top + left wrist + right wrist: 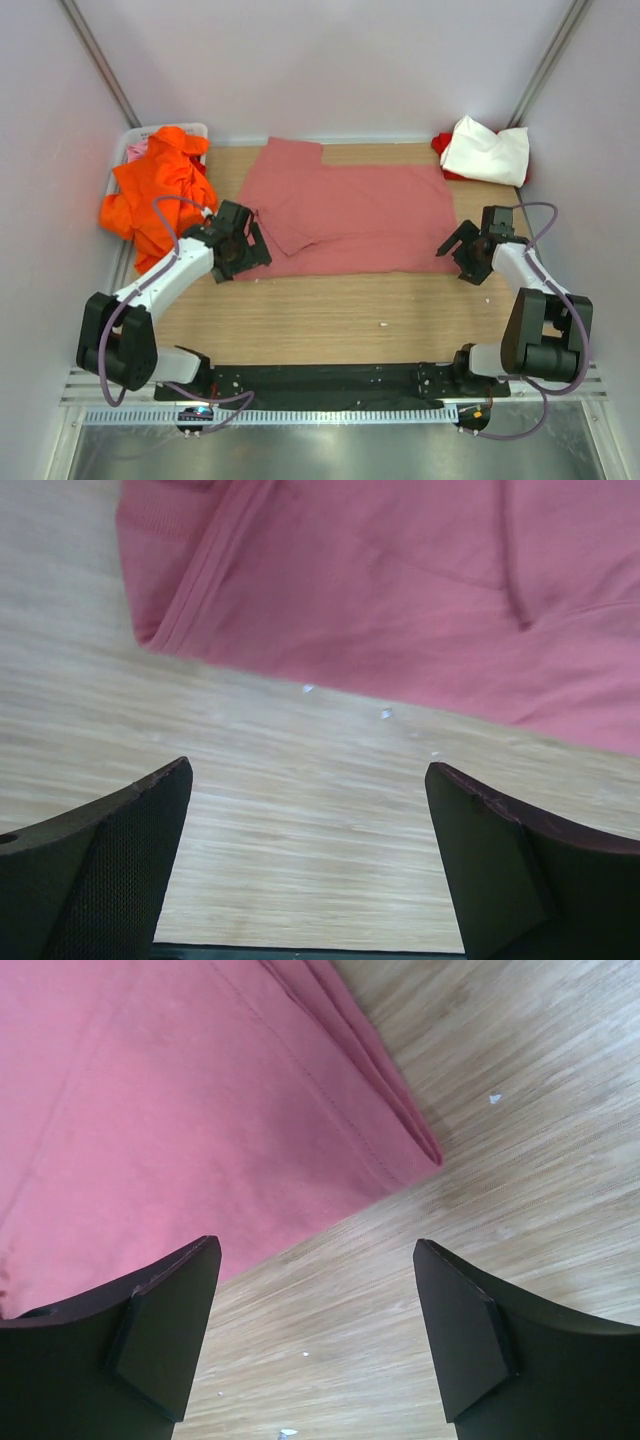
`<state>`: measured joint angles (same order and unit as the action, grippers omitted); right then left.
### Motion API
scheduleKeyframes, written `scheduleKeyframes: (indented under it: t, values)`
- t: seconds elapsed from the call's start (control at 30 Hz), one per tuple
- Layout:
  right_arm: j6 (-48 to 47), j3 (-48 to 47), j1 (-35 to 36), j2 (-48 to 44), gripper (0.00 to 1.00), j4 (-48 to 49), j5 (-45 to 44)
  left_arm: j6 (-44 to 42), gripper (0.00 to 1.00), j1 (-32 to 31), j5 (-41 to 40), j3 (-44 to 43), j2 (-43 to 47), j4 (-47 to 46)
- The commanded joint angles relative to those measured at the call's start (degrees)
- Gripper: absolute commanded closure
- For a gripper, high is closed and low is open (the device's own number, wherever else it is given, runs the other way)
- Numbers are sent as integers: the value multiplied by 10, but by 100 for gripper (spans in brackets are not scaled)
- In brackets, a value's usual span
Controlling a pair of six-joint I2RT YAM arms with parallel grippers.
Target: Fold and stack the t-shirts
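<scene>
While both arms sit low at the near edge of the cloth, the left gripper (308, 780) has its jaws spread wide, nothing between them but bare wood, just short of the dusty salmon-pink t-shirt (350, 205). Its wrist view catches the shirt's near left corner, a rounded turn of stitched hem lying flat on the table (330, 310). Across the way, the right gripper (316, 1260) is parted just as wide and holds nothing, right at the near right corner, where doubled layers and a stitch line show. That shirt lies spread across the middle of the table, fairly smooth, with a flap folded inward on its left half. Further out, the bright orange t-shirt (160, 190) is a crumpled heap spilling from a white bin (190, 128) at far left, with a scrap of the lighter pink t-shirt (135, 152) peeking beside it. In the far right corner, the white t-shirt (487, 150) is bunched over the red t-shirt (441, 143), only a sliver showing.
</scene>
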<state>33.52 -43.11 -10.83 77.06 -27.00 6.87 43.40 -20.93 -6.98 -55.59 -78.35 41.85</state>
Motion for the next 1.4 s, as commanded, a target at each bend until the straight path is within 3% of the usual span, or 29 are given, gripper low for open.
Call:
scheduleKeyframes:
  t: [0.0,0.17,0.37,0.47,0.6,0.67,0.73,0.83,0.93,0.97,1.17,1.37]
  values:
    - [-2,0,-4,11,16,17,-14,64,0,2,6,70,57,-105]
    - [1,5,-14,45,22,41,-27,81,0,5,-57,119,86,-128]
    - [8,16,-33,78,38,69,-36,85,0,19,-82,146,91,-157]
    - [12,25,-37,87,52,81,-34,80,0,30,-80,147,60,-168]
    - [8,21,-38,98,82,87,-28,78,0,32,-83,145,27,-178]
    - [7,20,-38,99,86,87,-27,79,0,32,-83,148,14,-190]
    - [7,22,-38,98,96,88,-27,80,1,32,-87,149,4,-201]
    - [4,25,-38,96,99,88,-28,75,11,32,-105,137,-23,-207]
    - [3,26,-38,95,99,86,-27,74,31,32,-116,110,-54,-205]
    - [5,26,-38,93,99,87,-30,73,46,32,-119,103,-60,-205]
    - [11,37,-65,98,99,92,-13,71,100,32,-124,78,-95,-189]
    - [12,45,-89,68,99,67,-51,78,100,32,-107,124,-10,-160]
